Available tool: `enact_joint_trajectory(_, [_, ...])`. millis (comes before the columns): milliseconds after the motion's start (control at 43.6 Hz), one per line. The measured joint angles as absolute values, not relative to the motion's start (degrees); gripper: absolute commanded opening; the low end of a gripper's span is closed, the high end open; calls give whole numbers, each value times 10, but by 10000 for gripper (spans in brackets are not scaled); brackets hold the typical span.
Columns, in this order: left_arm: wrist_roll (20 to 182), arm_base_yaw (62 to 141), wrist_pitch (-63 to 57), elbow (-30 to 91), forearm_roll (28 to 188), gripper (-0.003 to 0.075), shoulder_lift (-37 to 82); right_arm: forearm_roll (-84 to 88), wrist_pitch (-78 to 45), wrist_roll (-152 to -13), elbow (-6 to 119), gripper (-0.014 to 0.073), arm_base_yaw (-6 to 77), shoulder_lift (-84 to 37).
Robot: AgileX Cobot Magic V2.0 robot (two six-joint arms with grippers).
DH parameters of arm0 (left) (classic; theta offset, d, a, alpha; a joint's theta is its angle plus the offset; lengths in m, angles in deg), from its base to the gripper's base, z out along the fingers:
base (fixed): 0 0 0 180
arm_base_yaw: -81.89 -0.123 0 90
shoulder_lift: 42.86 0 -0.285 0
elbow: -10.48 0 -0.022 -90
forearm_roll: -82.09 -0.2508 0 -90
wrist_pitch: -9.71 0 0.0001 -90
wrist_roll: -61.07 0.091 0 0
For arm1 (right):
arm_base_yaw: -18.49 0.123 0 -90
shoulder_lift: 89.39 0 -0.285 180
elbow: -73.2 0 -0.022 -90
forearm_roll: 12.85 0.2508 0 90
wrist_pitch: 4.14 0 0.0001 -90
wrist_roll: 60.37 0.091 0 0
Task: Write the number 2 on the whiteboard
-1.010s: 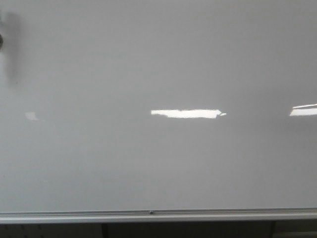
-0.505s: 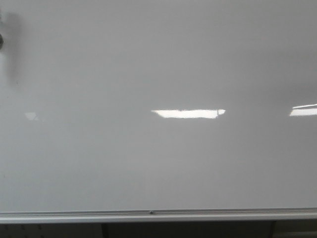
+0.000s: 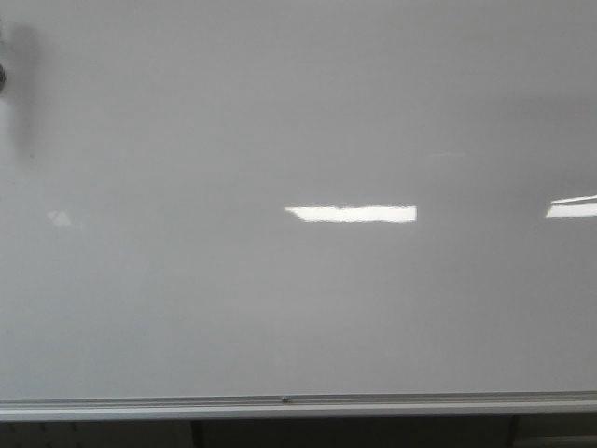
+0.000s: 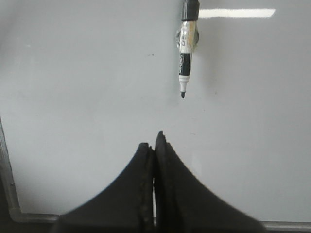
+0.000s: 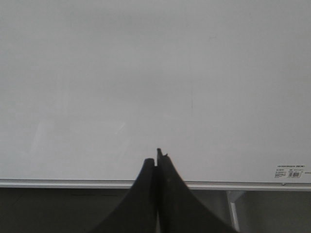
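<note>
The left gripper point(image 4: 154, 145) and the right gripper point(image 5: 156, 160) are both sitting pinched together, holding nothing. An uncapped marker point(image 4: 186, 53) is lying on the whiteboard point(image 4: 77, 97) beyond the left fingertips, apart from them, tip pointing towards them. The board's silver frame point(image 5: 73, 183) is running just beside the right fingertips.

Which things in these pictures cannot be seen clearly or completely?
- Marker, left wrist view: upper end cut off by the picture edge; label print too small to read.
- Sticker on the whiteboard, right wrist view: text too small.
- Dark object, front view: cut off at the edge, blurred.
- Number 2: no stroke visible in any view.
</note>
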State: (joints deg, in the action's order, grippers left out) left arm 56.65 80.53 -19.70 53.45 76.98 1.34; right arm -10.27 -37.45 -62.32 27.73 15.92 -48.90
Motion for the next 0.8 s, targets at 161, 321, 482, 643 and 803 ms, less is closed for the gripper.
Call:
enact_joint_trajectory(161, [567,805,-202,535,771,-18,47,-103,-375,-623,277,-53,159,-472])
enact_joint_trajectory(321, [567,805,-202,535,771,153,69,-103,-377,-623,277,211,159,-467])
enact_joint_trajectory(482, [567,805,-202,535,771,451,77,-103,-377,-623,277,516,159,-467])
enact_joint_trajectory(643, [567,805,-202,531,777,533,79,-103,-378,-623,277,563,159,-467])
enact_joint_trajectory(803, [567,805,-197,505,786,533,81,-103,-378,-623,277,563,159,-467])
